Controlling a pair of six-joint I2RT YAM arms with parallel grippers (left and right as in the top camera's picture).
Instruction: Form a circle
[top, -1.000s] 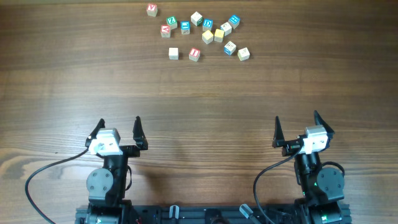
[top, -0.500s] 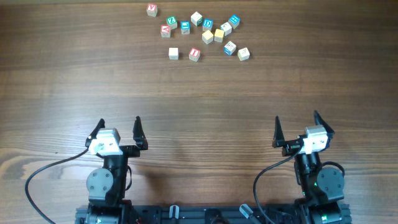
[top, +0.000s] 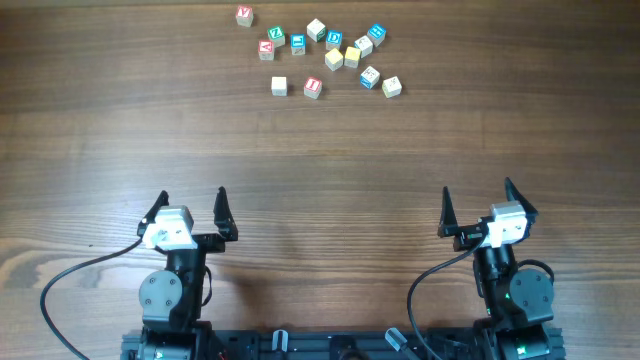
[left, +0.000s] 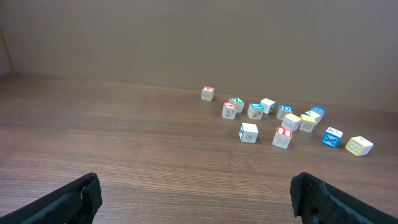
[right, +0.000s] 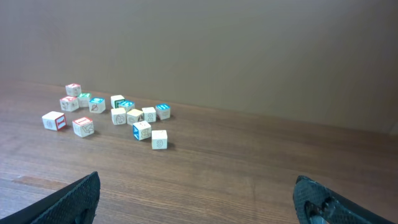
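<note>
No circle is in view. Several tiny wooden letter cubes (top: 334, 58) lie scattered loose at the far middle of the table, with red, green, blue and plain faces. A red-lettered cube (top: 244, 15) sits apart at their far left, and a blue cube (top: 370, 76) lies near their right end. The left wrist view shows the cubes (left: 283, 121) far ahead to the right; in the right wrist view the cubes (right: 118, 115) lie far ahead to the left. My left gripper (top: 192, 197) (left: 196, 186) and right gripper (top: 477, 190) (right: 196, 186) stand open and empty near the front edge, well short of the cubes.
Bare brown wooden table (top: 320, 160) stretches between the grippers and the cubes. A black cable (top: 70, 275) curls at the front left beside the left arm's base. A plain wall rises behind the table's far edge in both wrist views.
</note>
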